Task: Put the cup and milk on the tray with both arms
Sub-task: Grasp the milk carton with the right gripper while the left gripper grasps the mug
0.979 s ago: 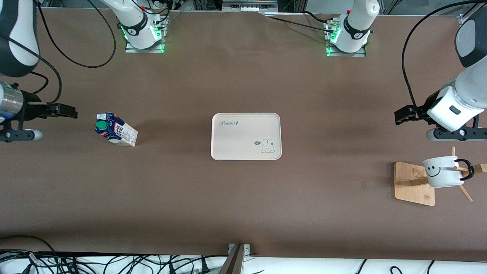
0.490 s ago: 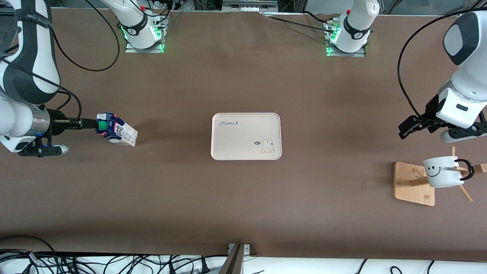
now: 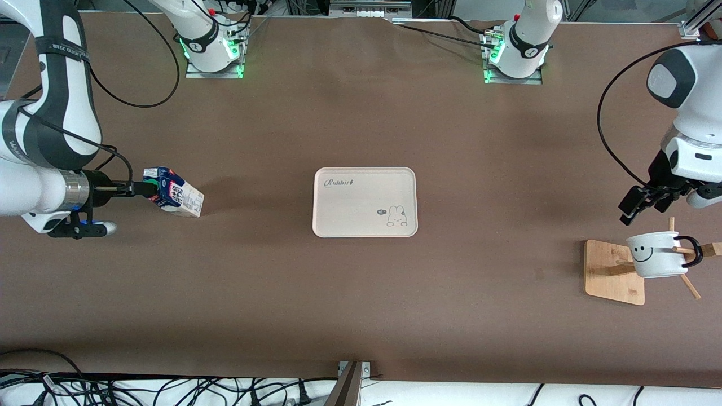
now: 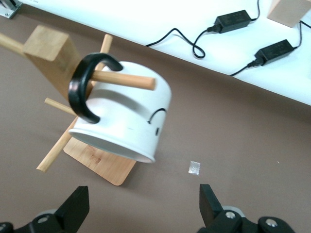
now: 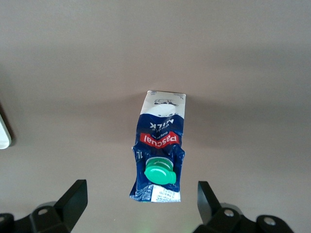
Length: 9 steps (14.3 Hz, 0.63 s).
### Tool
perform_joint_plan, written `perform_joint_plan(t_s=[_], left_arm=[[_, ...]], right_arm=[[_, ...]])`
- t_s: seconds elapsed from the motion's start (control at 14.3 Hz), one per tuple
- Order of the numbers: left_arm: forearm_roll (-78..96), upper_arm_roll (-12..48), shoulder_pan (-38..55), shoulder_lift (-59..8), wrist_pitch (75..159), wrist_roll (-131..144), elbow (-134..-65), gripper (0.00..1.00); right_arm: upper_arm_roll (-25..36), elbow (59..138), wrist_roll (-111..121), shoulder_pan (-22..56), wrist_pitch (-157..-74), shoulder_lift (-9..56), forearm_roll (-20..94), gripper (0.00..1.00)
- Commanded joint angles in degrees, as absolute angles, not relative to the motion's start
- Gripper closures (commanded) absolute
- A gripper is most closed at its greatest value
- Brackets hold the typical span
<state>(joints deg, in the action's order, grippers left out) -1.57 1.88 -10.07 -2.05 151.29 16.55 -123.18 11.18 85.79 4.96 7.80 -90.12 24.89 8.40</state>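
The tray [image 3: 365,202] lies flat at the middle of the front view, bare on the brown bench [image 3: 361,293], its rabbit drawing at its lower corner toward the left arm's end. The milk [image 3: 173,192] stands at mid-height in the left part of the frame, toward the right arm's end of the bench and well apart from the tray. The right gripper [image 3: 148,188] comes in from the frame's left edge and sits at the carton's capped top; in the right wrist view its jaws stand wide apart, one on each side of the milk [image 5: 160,155], with clear space between each jaw and the carton, so nothing is held. The green cap [image 5: 160,173] faces that camera. At the lower right of the front view the cup [image 3: 657,255] hangs tilted on a wooden peg of the stand [image 3: 613,272], its black handle looped over the peg and its smiley face showing. The left gripper [image 3: 636,207] hangs at the right edge of the frame, over the bench just above the cup in the picture and apart from it. In the left wrist view its jaws are spread wide and empty, with the cup [image 4: 127,120] and stand [image 4: 99,159] in sight between them.
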Motion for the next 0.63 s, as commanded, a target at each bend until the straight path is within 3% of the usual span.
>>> perform_joint_plan(t_s=[0.0,0.56], left_arm=[[4.63,2.72,-10.64,-3.86,153.89,16.26,-122.87,0.00],[8.96,2.72,-10.90,-10.01,160.22,15.73,-119.54,0.00]], right_arm=[[11.16,89.37,5.19,8.52,-92.19,24.43,8.88,0.00],[11.25,94.66,5.71,8.70,-98.09,23.55,8.61,0.00]])
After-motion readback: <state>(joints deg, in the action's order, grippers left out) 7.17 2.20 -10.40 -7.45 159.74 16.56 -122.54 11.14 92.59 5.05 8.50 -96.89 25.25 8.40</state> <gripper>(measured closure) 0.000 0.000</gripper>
